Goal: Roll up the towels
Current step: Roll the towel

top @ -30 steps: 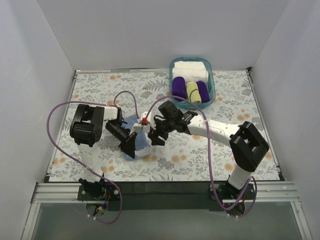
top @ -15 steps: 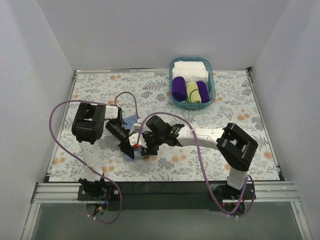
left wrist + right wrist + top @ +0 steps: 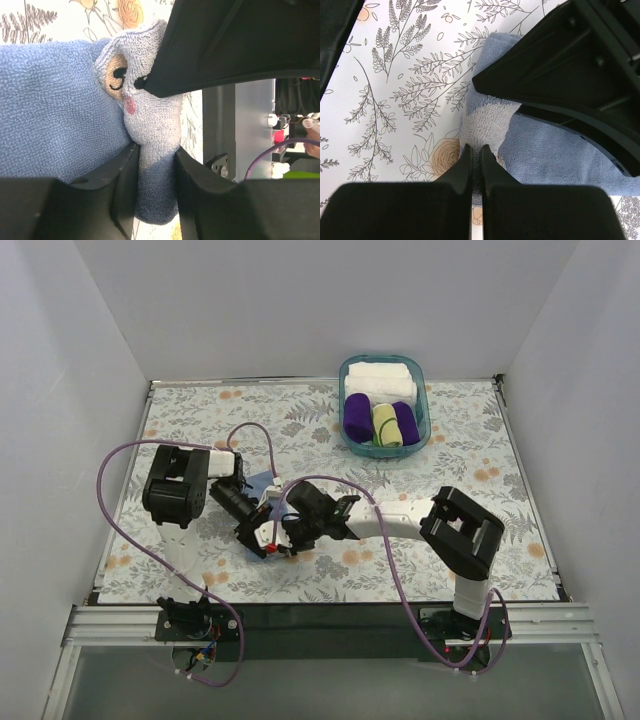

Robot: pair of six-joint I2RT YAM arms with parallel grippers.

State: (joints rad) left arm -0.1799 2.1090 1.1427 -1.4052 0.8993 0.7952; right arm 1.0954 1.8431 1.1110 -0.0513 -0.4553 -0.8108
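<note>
The light blue towel (image 3: pixel 262 482) lies bunched on the floral table under both grippers. My left gripper (image 3: pixel 258 536) has a thick fold of that towel (image 3: pixel 50 100) squeezed between its jaws (image 3: pixel 156 152); the fold shows a small printed face. My right gripper (image 3: pixel 283 537) reaches in from the right, and its jaws (image 3: pixel 476 149) are pinched shut on a pale corner of the same towel (image 3: pixel 555 150). The two grippers nearly touch. A yellow-green towel (image 3: pixel 385 424) sits rolled in the basket at the back.
A teal basket (image 3: pixel 343 370) at the back right holds white folded towels (image 3: pixel 380 378) and purple rolls (image 3: pixel 357 415). Purple cables loop over both arms. White walls close in the table on three sides.
My right arm has swung left and down to the left gripper, and its jaws have gone from open to shut on the towel's corner. The left arm has hardly moved.
</note>
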